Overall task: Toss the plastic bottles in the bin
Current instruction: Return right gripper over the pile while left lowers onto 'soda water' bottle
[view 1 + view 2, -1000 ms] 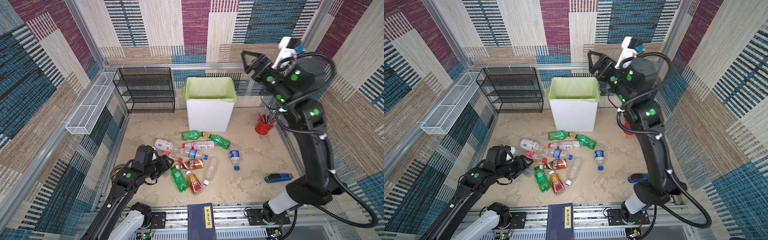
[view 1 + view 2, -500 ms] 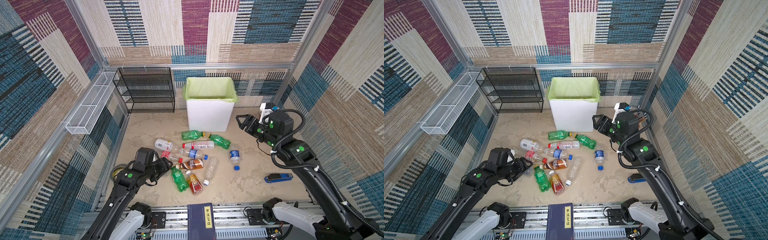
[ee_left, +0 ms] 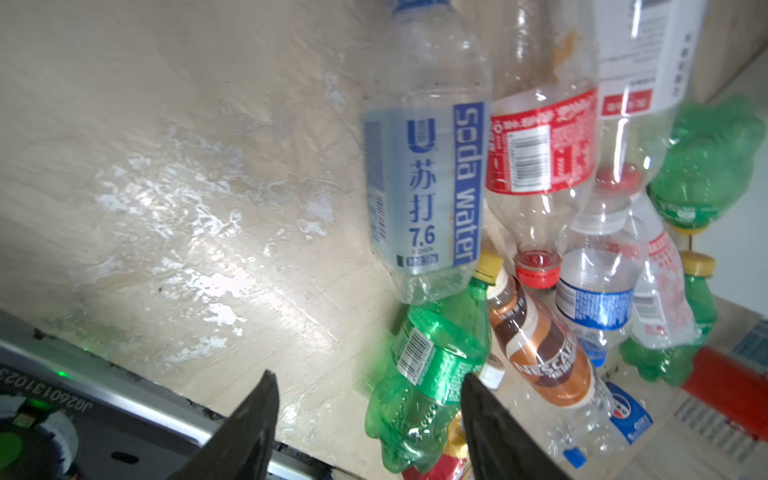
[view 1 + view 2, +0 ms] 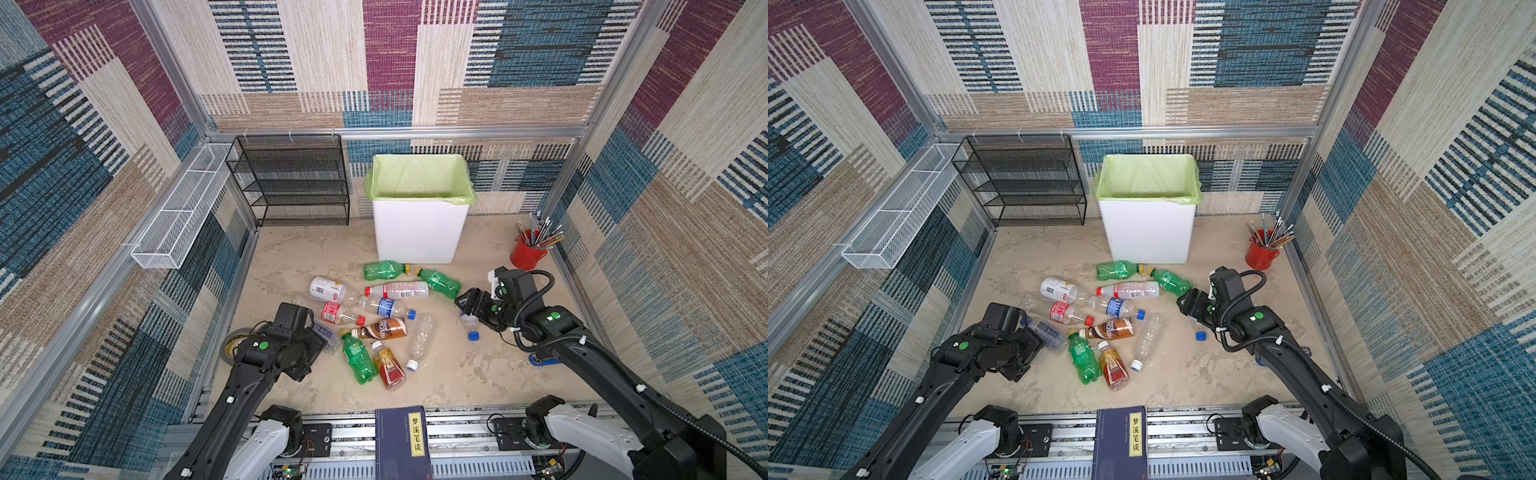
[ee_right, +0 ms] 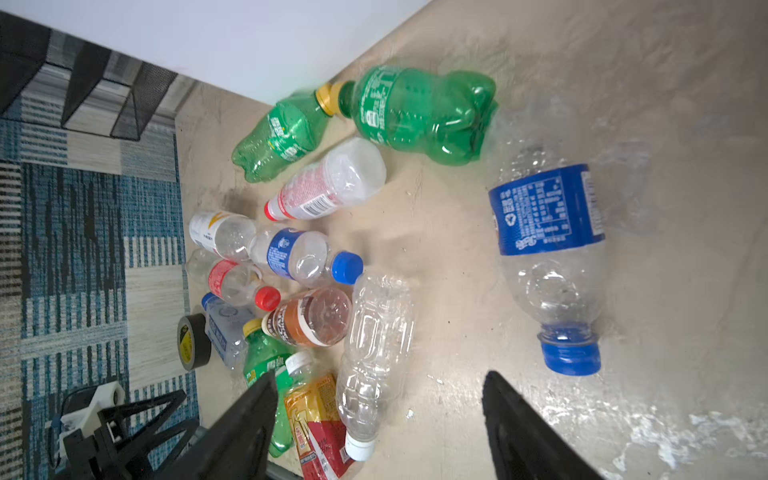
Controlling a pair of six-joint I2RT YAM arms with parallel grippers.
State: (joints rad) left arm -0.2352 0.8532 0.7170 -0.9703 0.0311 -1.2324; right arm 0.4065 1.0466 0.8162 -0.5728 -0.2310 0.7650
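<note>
near, at 7 o'clock of the floor: left gripper [image 3: 368, 376] parted about halfway, gripping nothing, tips close by a green bottle [image 3: 428, 365] and a soda water bottle [image 3: 424, 174]. mid-floor: heap of plastic bottles [image 4: 376, 324], all lying flat. at 3 o'clock: right gripper [image 5: 381, 374] spread wide, empty, low beside a lone blue-label bottle [image 5: 548, 232]. far, at 12 o'clock: bin [image 4: 419, 237], upright, green-bagged, just behind the heap.
</note>
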